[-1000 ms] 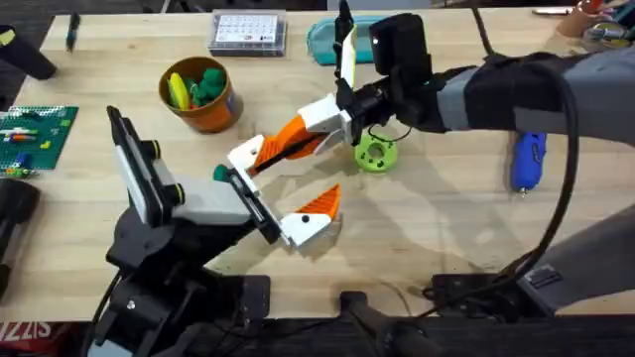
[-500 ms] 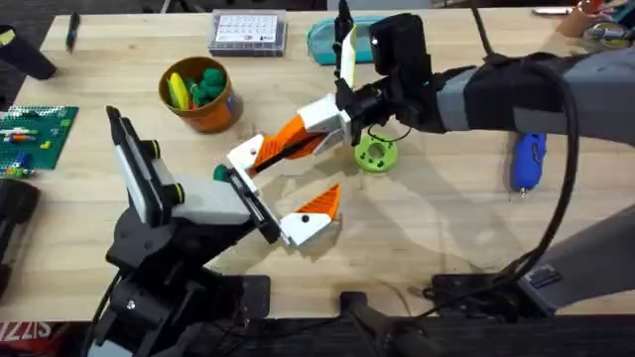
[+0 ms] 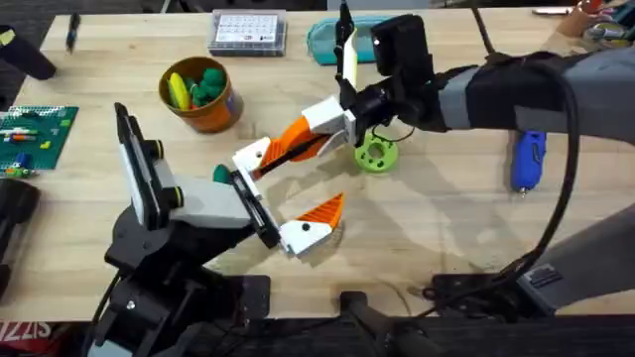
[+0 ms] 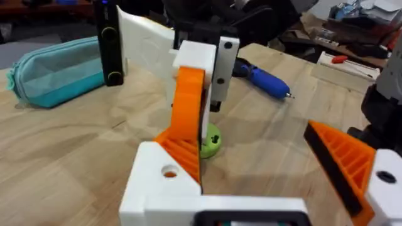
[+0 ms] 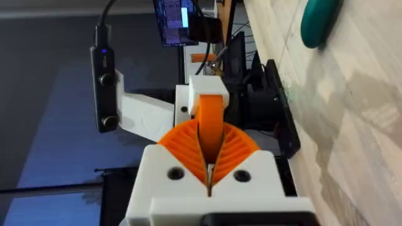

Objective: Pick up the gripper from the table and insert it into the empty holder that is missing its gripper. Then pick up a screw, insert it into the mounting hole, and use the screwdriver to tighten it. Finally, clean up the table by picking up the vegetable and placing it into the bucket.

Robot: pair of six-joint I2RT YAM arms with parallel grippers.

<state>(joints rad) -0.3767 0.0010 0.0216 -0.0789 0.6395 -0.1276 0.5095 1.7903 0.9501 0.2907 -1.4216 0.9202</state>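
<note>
My right gripper point(image 3: 332, 121) reaches across the table and is shut on the tip of the gripper piece point(image 3: 273, 149), a white block with a long orange ribbed pad. The piece's white base point(image 4: 164, 172) sits at the left arm's holder point(image 3: 243, 190); I cannot tell how firmly it is seated. My left gripper point(image 3: 319, 171) stands open, its other finger point(image 3: 310, 226) well apart. The green vegetable point(image 3: 220, 174) lies beside the left wrist. The orange bucket point(image 3: 213, 114) stands behind, with yellow and green items inside. The blue screwdriver point(image 3: 527, 161) lies at the right.
A lime green disc point(image 3: 375, 152) sits just under the right gripper. A teal pouch point(image 3: 322, 42) and a clear parts box point(image 3: 248, 32) lie at the back edge. At the far left are a green brick board point(image 3: 35, 134) and a black marker point(image 3: 71, 30).
The left gripper has shifted slightly down toward the table's front edge, still wide open. The right gripper keeps its hold and has barely moved.
</note>
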